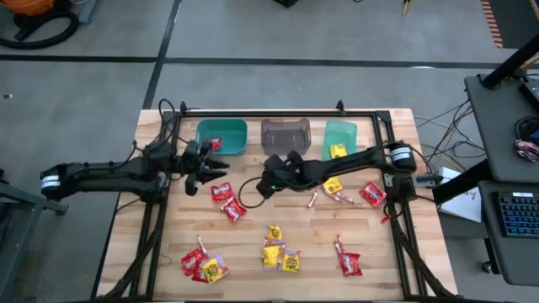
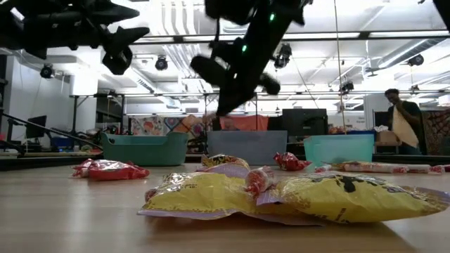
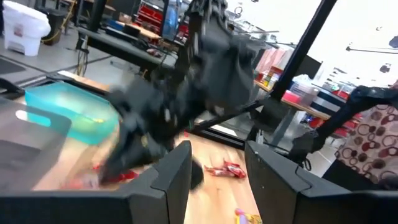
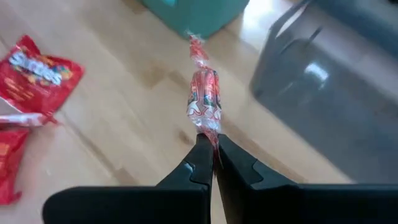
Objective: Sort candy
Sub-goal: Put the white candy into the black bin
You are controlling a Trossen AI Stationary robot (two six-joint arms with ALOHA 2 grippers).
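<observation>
Right pincer (image 4: 213,155): clamping together on one end of a pink stick (image 4: 203,99), which is sticking out past the fingertips above the counter (image 4: 124,112). In the high view this pincer (image 1: 271,181) is sitting at centre frame, just below the grey bin (image 1: 285,135).

Left pincer (image 1: 195,179): hovering at left of centre, below the teal bin (image 1: 221,136); fingers (image 3: 174,180) standing apart, holding nothing.

Green bin (image 1: 340,137): sitting at upper right of centre, holding a yellow packet (image 1: 338,151).

Candy on the counter (image 1: 253,240): red packets (image 1: 226,200) lying left of centre; a yellow packet (image 1: 333,186), a stick and a red packet (image 1: 371,194) lying right of centre; mixed yellow and red packets (image 1: 278,252) lying scattered along the lower part of the frame.

Person (image 2: 403,123): standing at far right in the low view.
</observation>
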